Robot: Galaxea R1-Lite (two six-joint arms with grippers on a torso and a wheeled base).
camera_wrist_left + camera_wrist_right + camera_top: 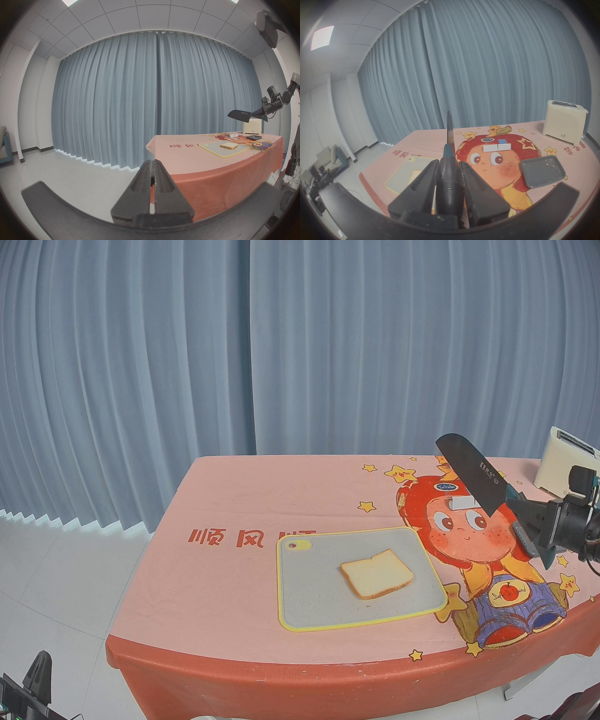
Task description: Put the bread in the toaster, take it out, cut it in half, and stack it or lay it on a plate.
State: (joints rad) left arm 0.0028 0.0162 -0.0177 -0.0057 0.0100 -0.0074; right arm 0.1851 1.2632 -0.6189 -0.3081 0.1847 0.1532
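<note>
Nearest, low at the counter's left corner and well clear of the work, the left jaws are pressed together on nothing. On the counter [219, 590], under a pink cartoon cloth, a grey cutting board [312, 590] with a yellow rim lies toward the front. The bread [377, 574] rests flat on its right half, one whole slice, with no cut showing. Above the counter's right side the right jaws pinch the teal handle of the knife [472, 471], whose dark blade is held in the air, tilted up and leftward, apart from the bread.

Judging by this, the toaster stage looks finished, though the pale face does not show whether the slice was browned. Cutting seems to be the step in hand, with halving and plating left to do. A dark grey tray [542, 171], likely serving as the plate, sits bare beyond the board on the right. The cream toaster [562, 465] stands at the far right corner. Behind hangs a blue-grey curtain [187, 352] over a pale tiled floor [50, 590].
</note>
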